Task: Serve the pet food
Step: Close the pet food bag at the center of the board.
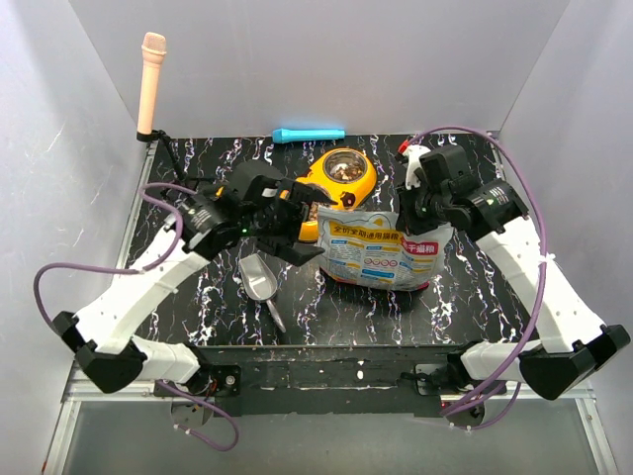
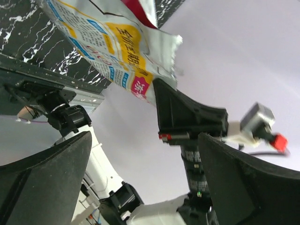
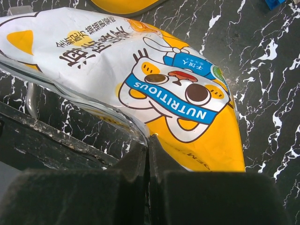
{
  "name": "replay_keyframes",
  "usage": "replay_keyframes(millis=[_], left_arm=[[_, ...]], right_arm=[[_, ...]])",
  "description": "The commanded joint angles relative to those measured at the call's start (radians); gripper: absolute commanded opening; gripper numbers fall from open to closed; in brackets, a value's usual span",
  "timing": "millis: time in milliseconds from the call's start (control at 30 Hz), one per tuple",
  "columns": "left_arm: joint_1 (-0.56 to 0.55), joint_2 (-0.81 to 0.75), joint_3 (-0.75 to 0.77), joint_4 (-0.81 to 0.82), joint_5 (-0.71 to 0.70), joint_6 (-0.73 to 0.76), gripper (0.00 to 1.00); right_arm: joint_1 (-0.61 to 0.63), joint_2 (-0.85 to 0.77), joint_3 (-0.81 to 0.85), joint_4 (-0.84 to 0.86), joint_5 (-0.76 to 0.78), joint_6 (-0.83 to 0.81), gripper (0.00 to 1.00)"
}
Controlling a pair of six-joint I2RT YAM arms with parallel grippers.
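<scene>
Food (image 1: 344, 168) in bowl (image 1: 367, 186), 12 o'clock of bag (image 1: 381, 252); looked nearly done. Right jaws pinched bag, left jaws spread. Next, maybe: let bag go softly.

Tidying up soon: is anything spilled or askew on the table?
No spilled pet food shows; it sits in the yellow bowl. The bag is pinched at one edge by the right gripper only, with the left gripper open beside it. A scoop lies loose on the table.

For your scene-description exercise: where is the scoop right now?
In the top view, the scoop lies on the table left of centre, just left of the food bag.
</scene>
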Motion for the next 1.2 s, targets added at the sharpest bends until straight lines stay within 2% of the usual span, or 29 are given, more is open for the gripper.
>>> replay_keyframes(millis=[0, 267, 367, 467, 500, 633, 700, 733, 767, 867, 967, 1100, 1167], left_arm=[[0.001, 0.097, -0.038, 0.077, 0.099, -0.227, 0.94], [-0.009, 0.169, -0.088, 0.138, 0.029, -0.292, 0.91], [-0.009, 0.198, -0.076, 0.08, 0.029, -0.287, 0.86], [-0.009, 0.198, -0.081, 0.048, -0.017, -0.284, 0.72], [-0.009, 0.194, -0.088, 0.039, -0.022, -0.287, 0.62], [-0.01, 0.162, -0.104, 0.031, -0.038, -0.286, 0.39], [-0.007, 0.134, -0.09, -0.009, -0.064, -0.263, 0.23], [-0.007, 0.114, -0.084, -0.035, -0.074, -0.254, 0.08], [-0.007, 0.093, -0.073, -0.061, -0.119, -0.234, 0.0], [0.008, 0.042, 0.025, -0.199, -0.19, -0.166, 0.0], [0.013, 0.059, 0.148, -0.326, -0.241, -0.114, 0.0], [0.042, 0.076, 0.114, -0.149, -0.201, -0.093, 0.0], [0.083, 0.132, 0.131, -0.065, -0.136, -0.056, 0.0]], right_arm=[[0.027, -0.056, 0.056, 0.113, 0.067, -0.02, 0.01], [0.062, -0.072, 0.053, 0.105, 0.083, -0.039, 0.01], [0.07, -0.081, 0.05, 0.105, 0.098, -0.051, 0.01], [0.085, -0.089, 0.051, 0.101, 0.1, -0.06, 0.01], [0.09, -0.09, 0.053, 0.097, 0.104, -0.063, 0.01], [0.122, -0.096, 0.062, 0.085, 0.101, -0.071, 0.01], [0.153, -0.107, 0.054, 0.082, 0.075, -0.076, 0.01], [0.171, -0.116, 0.05, 0.075, 0.06, -0.079, 0.01], [0.196, -0.127, 0.042, 0.071, 0.047, -0.082, 0.01], [0.265, -0.176, 0.016, 0.068, -0.049, -0.097, 0.01], [0.317, -0.196, 0.043, 0.045, -0.104, -0.1, 0.01], [0.317, -0.138, 0.157, -0.016, -0.063, -0.082, 0.01], [0.317, -0.096, 0.238, -0.037, -0.028, -0.077, 0.01]])
